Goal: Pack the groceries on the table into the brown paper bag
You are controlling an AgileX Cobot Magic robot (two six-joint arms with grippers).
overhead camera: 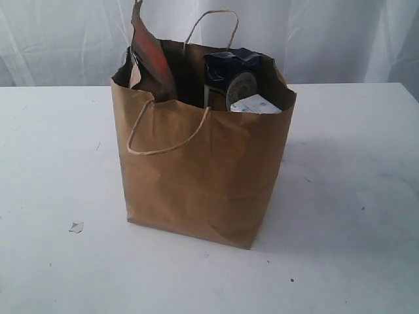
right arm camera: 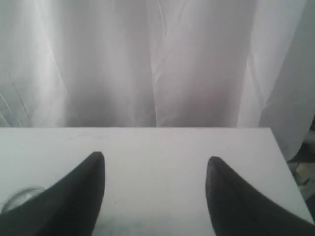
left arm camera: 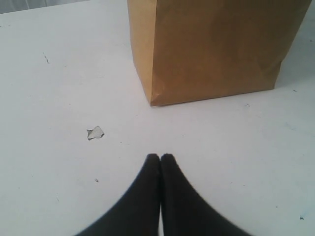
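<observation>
The brown paper bag stands upright in the middle of the white table, with groceries inside it. A brown-orange pouch sticks out at its left, a dark blue packet and a round grey lid show at its right, and a white-blue carton lies against the front rim. Neither arm shows in the exterior view. In the left wrist view my left gripper is shut and empty above the table, a short way from the bag's bottom corner. My right gripper is open and empty over bare table.
A small paper scrap lies on the table left of the bag, close to my left gripper. A white curtain hangs behind the table's far edge. A pale rounded shape shows beside one right finger; I cannot tell what it is.
</observation>
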